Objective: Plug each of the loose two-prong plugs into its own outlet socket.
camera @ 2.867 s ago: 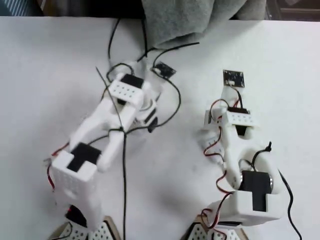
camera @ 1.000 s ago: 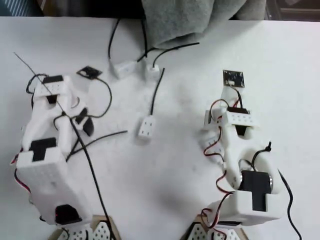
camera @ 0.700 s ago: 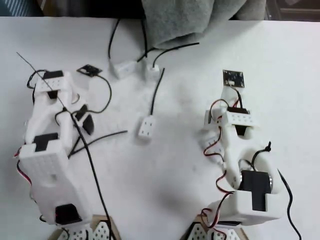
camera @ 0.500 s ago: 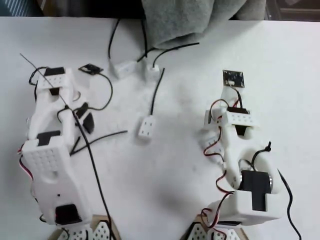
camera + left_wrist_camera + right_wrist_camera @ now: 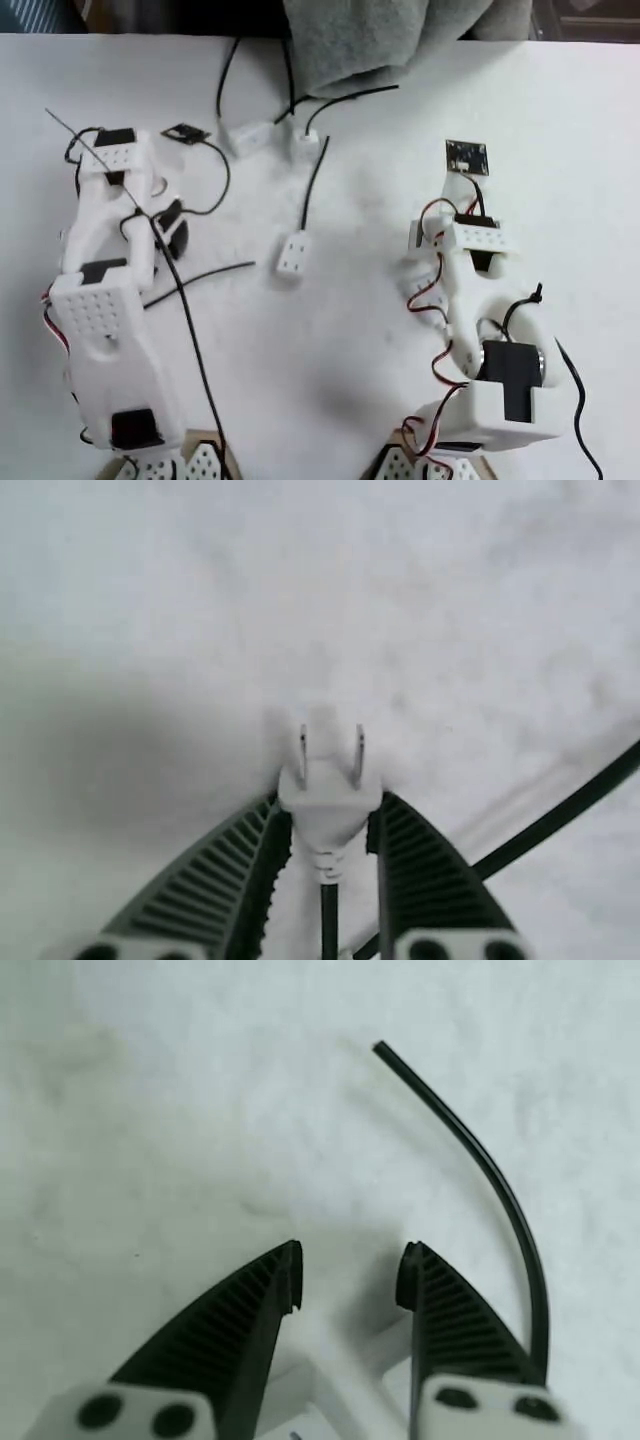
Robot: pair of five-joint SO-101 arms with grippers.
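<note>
Item, left gripper (image 5: pixel 330 806): you have it pinching the white two-prong plug (image 5: pixel 328 780) by its body; prongs point outward over the table (image 5: pixel 150 600); station, nine o'clock in the high view.
Item, right gripper (image 5: pixel 350 1265): fingers spread apart over the table; a black cable (image 5: pixel 480 1160) lies just beside it; station, four o'clock.
Item, outlet socket (image 5: pixel 292 253): white; lying near centre, well apart from both grippers; its black lead runs toward twelve o'clock.
</note>
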